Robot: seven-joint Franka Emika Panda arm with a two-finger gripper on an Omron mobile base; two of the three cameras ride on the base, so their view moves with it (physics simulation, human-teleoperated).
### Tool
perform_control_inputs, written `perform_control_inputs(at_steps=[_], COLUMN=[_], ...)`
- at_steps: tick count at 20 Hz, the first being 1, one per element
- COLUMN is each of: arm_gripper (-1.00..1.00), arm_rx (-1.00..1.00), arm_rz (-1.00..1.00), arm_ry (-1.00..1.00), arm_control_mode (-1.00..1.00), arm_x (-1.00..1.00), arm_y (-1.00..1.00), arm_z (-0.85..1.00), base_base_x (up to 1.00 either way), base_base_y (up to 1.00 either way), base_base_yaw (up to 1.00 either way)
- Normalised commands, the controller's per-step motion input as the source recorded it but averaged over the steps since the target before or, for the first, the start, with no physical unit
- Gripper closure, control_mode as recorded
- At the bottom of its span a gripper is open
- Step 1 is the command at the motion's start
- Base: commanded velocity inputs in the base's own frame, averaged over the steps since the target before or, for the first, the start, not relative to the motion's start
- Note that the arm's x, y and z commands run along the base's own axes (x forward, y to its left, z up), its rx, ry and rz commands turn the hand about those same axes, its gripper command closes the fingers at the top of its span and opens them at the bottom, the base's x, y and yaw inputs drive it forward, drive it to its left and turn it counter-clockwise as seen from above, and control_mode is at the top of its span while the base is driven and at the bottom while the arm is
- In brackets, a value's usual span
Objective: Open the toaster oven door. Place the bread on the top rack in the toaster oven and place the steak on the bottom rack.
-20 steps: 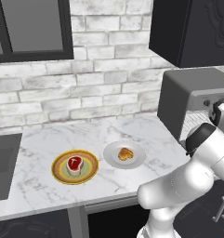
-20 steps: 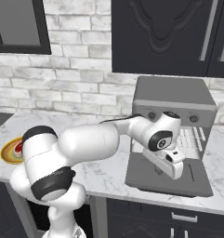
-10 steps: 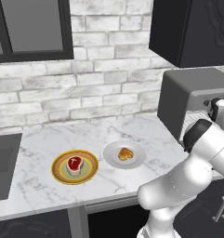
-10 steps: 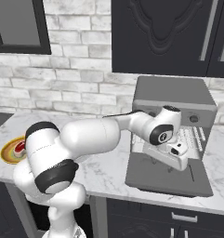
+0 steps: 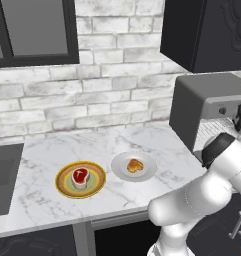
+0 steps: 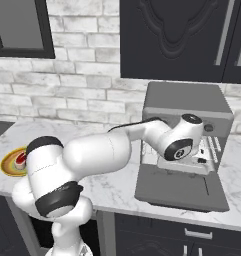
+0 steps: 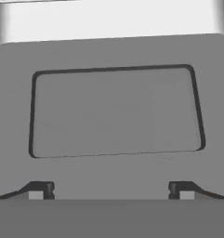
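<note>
Bread [image 5: 135, 165]: small golden-brown lump on a white plate [image 5: 123, 169], centre of the left base view, well apart from the oven. It looks light, soft and crushable; a gentle pinch across its narrow sides seems best.
Steak [image 5: 80, 176]: thick red slab with a white mark on a yellow-rimmed plate [image 5: 94, 186], just left of the bread's plate. Likely heavier, pliant and somewhat slippery; a grip across the middle of its thickness looks safest.
Toaster oven door [image 6: 182, 187]: lies folded down flat on the bench [image 5: 52, 160] in front of the toaster oven [image 6: 187, 105], lower right of the right base view. In the hand view its recessed window [image 7: 115, 111] sits mid-frame. Stiff and hinged, it needs no further handling.
Racks: silver wire grids [image 6: 212, 146] show inside the open cavity at the right of the right base view; top and bottom cannot be told apart there.
Pincer [image 7: 111, 191]: fingers stand wide apart, holding nothing, poised over the lowered door; in the right base view the hand [image 6: 179, 147] hangs at the oven mouth.
In the way: the flat door juts out before the cavity, so any food must be carried over it. A sink [image 5: 2, 185] lies at the far left, dark cabinets [image 6: 182, 37] hang above the oven; neither seems to block the path.
</note>
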Motion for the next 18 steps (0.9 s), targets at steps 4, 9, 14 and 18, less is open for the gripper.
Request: perform_control_inputs(at_steps=[4, 9, 14, 18], arm_gripper=[-1.0, -1.0, -1.0, -1.0], arm_rx=[0.0, 0.05, 0.11, 0.22], arm_rz=[0.58, 0.42, 0.26, 0.18], arm_ry=[-0.34, -0.3, -0.25, -0.16], arm_control_mode=[-1.0, -1.0, -1.0, -1.0], arm_x=[0.09, 0.19, 0.16, 0.16], arm_y=[-0.05, 0.0, -0.07, -0.13], arm_z=[0.07, 0.03, 0.0, 0.02], base_base_x=[0.0, 0.0, 0.0, 0.0], base_base_y=[0.0, 0.0, 0.0, 0.0], base_base_yaw=[0.0, 0.0, 0.0, 0.0])
